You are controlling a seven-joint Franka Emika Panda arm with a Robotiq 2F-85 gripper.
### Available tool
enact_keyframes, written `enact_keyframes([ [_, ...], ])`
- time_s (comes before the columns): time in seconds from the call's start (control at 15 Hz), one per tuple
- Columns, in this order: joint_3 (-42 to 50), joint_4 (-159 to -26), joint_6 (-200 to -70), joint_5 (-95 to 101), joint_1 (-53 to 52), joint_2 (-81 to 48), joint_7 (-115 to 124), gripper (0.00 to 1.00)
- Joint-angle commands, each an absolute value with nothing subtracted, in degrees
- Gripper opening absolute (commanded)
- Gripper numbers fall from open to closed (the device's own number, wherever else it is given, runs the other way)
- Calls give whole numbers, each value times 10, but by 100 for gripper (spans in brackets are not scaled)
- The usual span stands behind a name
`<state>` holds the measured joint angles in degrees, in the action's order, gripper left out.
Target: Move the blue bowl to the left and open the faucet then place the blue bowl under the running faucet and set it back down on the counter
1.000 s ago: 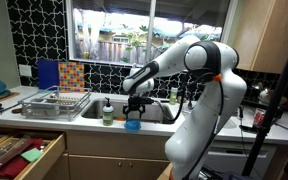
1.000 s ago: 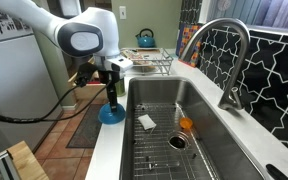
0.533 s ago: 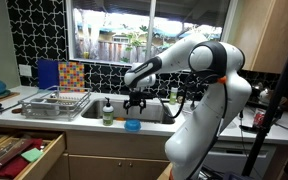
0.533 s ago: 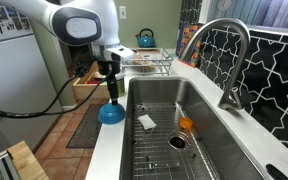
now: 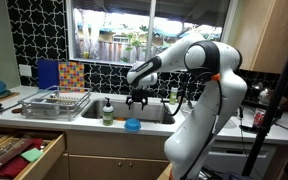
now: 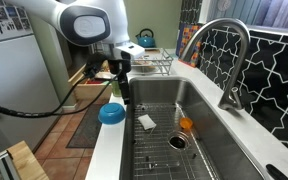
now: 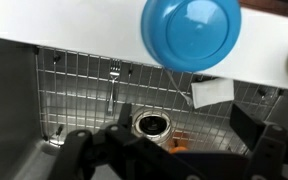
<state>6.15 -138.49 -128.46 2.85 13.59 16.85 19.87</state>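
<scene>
The blue bowl (image 5: 133,124) (image 6: 111,113) sits upside down on the narrow front strip of the counter (image 6: 102,150), beside the steel sink. In the wrist view the blue bowl (image 7: 191,30) lies on the pale counter band (image 7: 74,55), above the basin. My gripper (image 5: 137,98) (image 6: 123,82) hangs open and empty well above the bowl, over the sink's near edge. Its dark fingers (image 7: 269,140) frame the bottom of the wrist view, with the drain between them. The arched grey faucet (image 6: 229,60) stands on the far side of the sink; no water runs from it.
A green-yellow soap bottle (image 5: 108,112) stands just beside the bowl. A metal dish rack (image 5: 54,100), a kettle (image 6: 145,39) and an open drawer (image 5: 19,152) are farther off. In the sink lie a white scrap (image 6: 147,122), an orange item (image 6: 187,125) and a fork (image 7: 113,72).
The gripper has risen from just above the bowl and shifted toward the sink, staying open. The bowl rests in the same place on the counter.
</scene>
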Motion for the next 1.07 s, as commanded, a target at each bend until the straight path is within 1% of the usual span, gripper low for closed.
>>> enact_keyframes([
  [0.0, 103, -1333, -1323, 51, 168, 116, 173, 100],
  [0.2, 128, -1295, -1365, 80, 194, 72, 199, 100],
  [0.27, 122, -1322, -1346, 66, 181, 110, 187, 100],
  [0.6, 134, -1295, -1358, 72, 188, 74, 189, 100],
  [0.67, 133, -1302, -1415, 98, 193, 70, 210, 100],
  [0.8, 146, -1276, -1474, 93, 194, 38, 156, 100],
  [1.0, 165, -1241, -1558, 139, 207, -8, 105, 100],
])
